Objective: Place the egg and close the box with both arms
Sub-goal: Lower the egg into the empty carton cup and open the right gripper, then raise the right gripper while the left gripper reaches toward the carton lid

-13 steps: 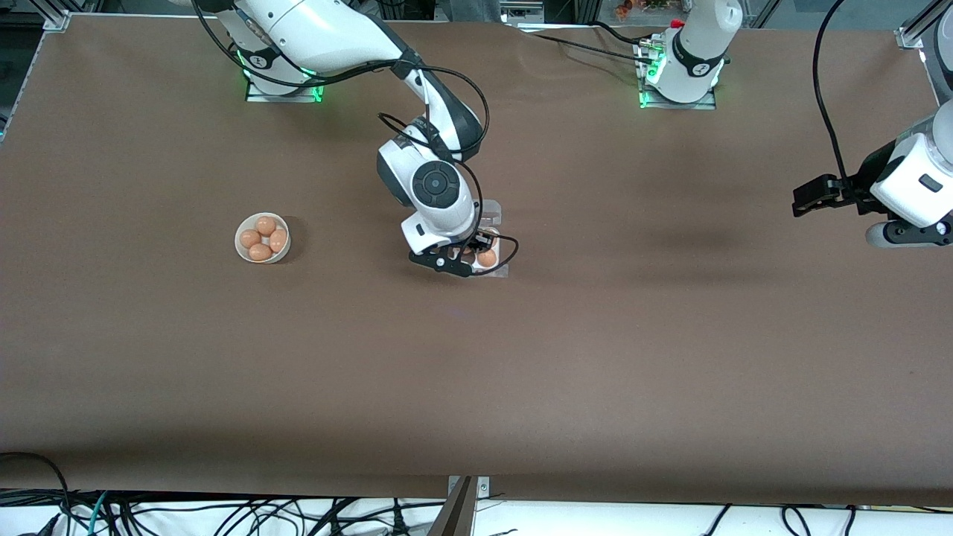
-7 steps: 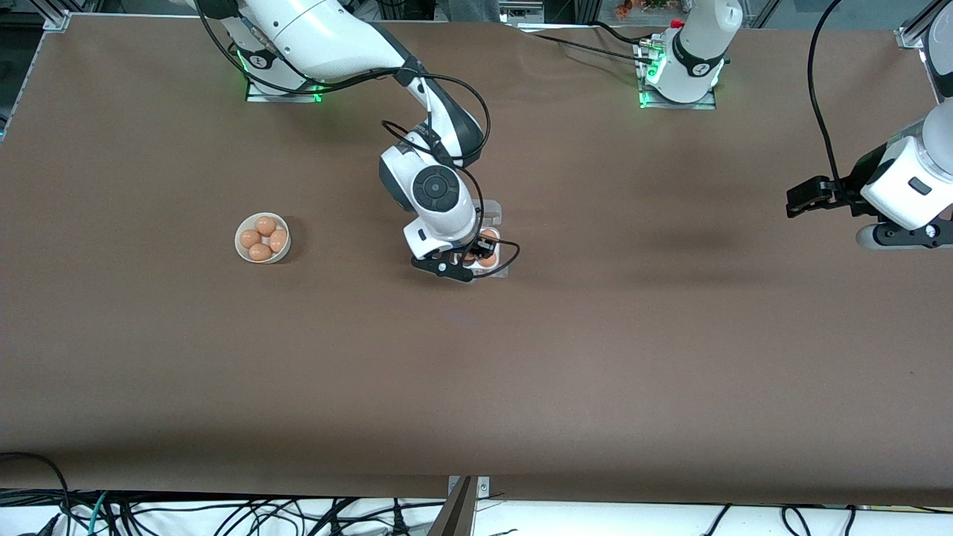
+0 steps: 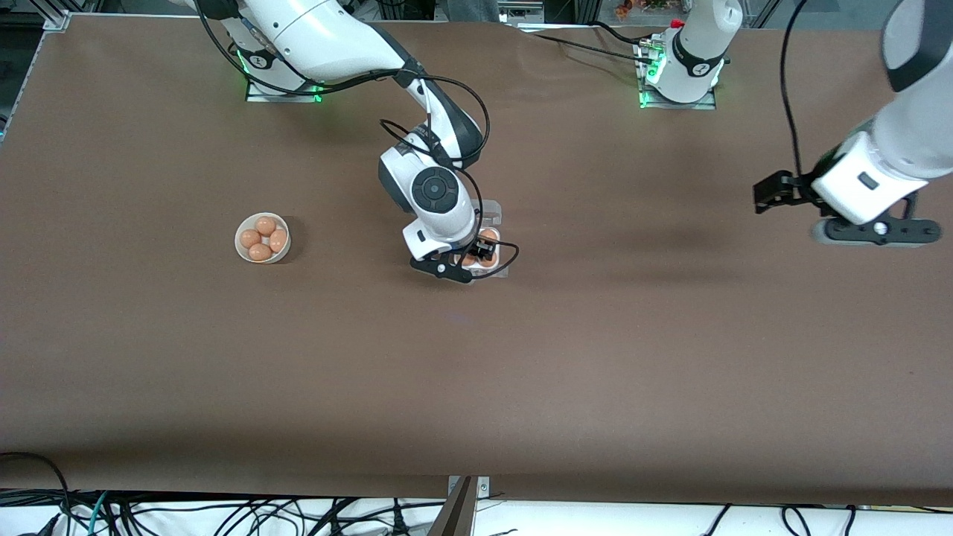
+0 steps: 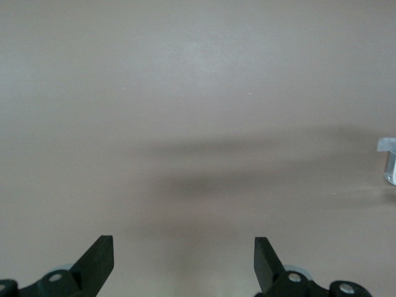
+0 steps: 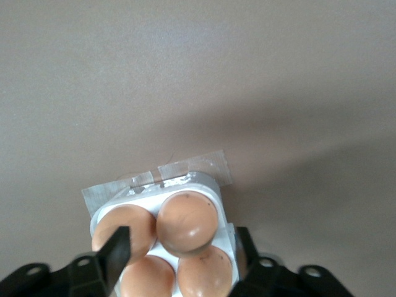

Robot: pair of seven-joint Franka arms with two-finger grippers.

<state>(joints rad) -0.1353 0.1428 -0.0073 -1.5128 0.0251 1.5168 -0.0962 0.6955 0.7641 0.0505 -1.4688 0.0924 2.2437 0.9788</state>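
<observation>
Clear plastic box (image 5: pixel 162 238) looks square to me, four eggs inside, right under my spread-apart right pincer (image 5: pixel 182 253). My left pincer (image 4: pixel 184 260) moves, released, over bare bench (image 3: pixel 476 387).

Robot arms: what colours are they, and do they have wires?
Both arms are white with black joint bands. Black cables loop off the right arm and the left arm. Each base glows green. The right gripper and left gripper have black fingers.
</observation>
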